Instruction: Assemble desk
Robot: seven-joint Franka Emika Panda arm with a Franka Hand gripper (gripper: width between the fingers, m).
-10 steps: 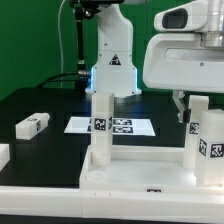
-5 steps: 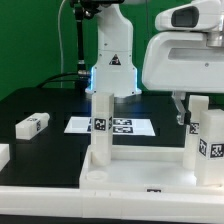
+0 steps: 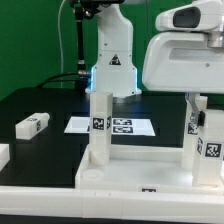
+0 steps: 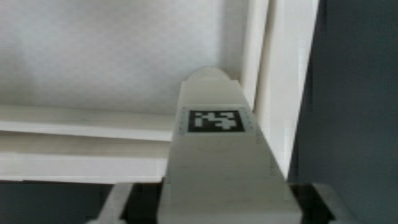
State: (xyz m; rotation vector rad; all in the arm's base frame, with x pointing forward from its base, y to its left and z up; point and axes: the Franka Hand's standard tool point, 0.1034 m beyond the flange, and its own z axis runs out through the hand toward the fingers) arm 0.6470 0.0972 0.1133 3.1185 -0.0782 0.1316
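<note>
A black desk point(image 3: 45, 100) stands before a green wall point(image 3: 30, 30), with the marker board point(image 3: 135, 127) flat near its middle and the white top point(image 3: 140, 172) at the near edge. On the exterior view's left the desk is mostly open, with one loose leg point(image 3: 32, 125) lying there, and an upright leg point(image 3: 100, 125) stands in the top's corner. The hand point(image 4: 217, 205) is clamped narrowly on the held leg point(image 3: 196, 128), which is upright on the top at the exterior view's right, close beside the rim.
</note>
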